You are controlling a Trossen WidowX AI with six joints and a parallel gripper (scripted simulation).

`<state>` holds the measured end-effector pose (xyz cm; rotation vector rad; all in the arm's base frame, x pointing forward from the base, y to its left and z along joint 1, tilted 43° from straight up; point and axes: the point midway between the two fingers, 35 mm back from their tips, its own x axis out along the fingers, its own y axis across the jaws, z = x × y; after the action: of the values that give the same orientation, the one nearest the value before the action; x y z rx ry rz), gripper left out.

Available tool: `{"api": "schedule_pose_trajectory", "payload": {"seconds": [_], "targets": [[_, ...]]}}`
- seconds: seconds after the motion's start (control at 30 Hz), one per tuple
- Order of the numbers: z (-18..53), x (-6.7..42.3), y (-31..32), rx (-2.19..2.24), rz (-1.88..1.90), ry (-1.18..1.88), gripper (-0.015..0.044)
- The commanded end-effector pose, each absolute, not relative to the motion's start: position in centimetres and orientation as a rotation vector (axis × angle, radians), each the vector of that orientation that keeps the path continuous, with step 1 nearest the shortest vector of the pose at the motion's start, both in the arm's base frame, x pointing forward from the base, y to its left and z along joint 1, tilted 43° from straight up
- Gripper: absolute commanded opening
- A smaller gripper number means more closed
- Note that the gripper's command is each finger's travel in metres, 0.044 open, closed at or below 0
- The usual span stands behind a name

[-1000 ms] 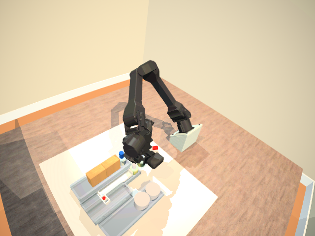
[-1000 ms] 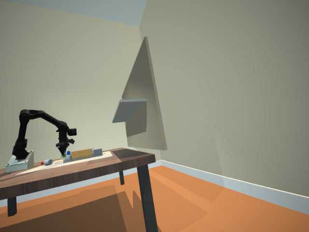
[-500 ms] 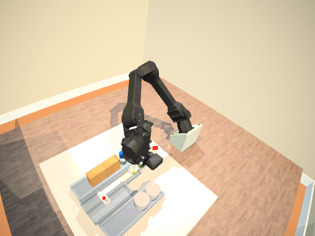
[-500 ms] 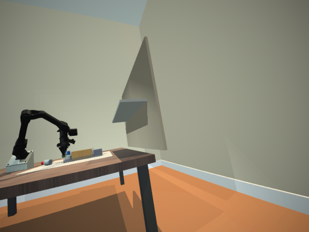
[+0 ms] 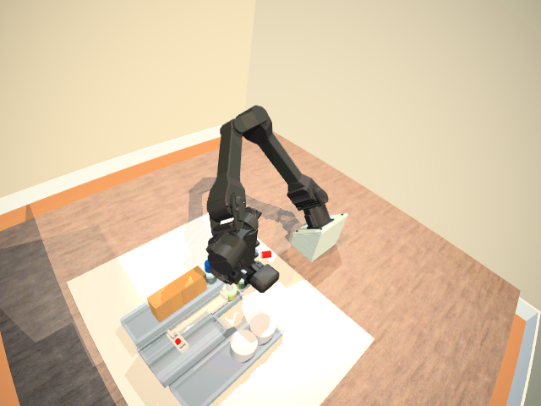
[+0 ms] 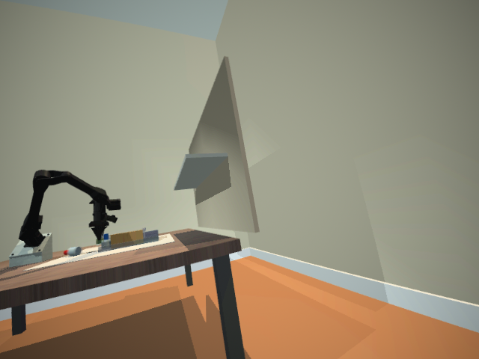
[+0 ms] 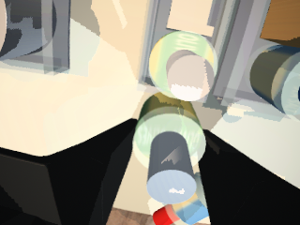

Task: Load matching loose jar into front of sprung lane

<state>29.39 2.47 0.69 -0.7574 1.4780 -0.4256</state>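
Items, left to right in the top view:

1. Orange box (image 5: 177, 293), standing in the leftmost grey lane of the rack (image 5: 144, 338), at its far part.

2. Blue-capped jar (image 5: 207, 266), just beyond the box's far end, partly hidden by the arm.

3. Pusher plate (image 5: 177, 342), pale, standing right behind the lane jar in the middle sprung lane (image 5: 199, 320).

4. Lane jar (image 7: 183, 66), pale green glass with a light cap, standing at the far mouth of the sprung lane; in the wrist view it lies just ahead of the held jar.

5. Held jar (image 7: 169, 150), matching green glass with a dark cap, gripped between the two dark fingers of the hand (image 7: 164, 175); the hand is closed about halfway, on the jar's sides. The jar sits just outside the lane mouth, close to the lane jar; contact between them cannot be told.

6. Two white cylinders (image 5: 253, 335), side by side in the right lane.

7. Red-capped bottle (image 5: 265, 254), lying on the white mat (image 5: 331, 331) on the surface, beyond the hand
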Motion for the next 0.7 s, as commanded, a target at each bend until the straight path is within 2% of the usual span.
{"api": "schedule_pose_trajectory", "payload": {"seconds": [0.0, 0.67], "targets": [[0.90, 30.59, 2.82, -0.742, -0.428, 1.446, 0.0000], [0.93, 31.56, 3.05, -0.742, -0.428, 1.446, 0.0000]]}}
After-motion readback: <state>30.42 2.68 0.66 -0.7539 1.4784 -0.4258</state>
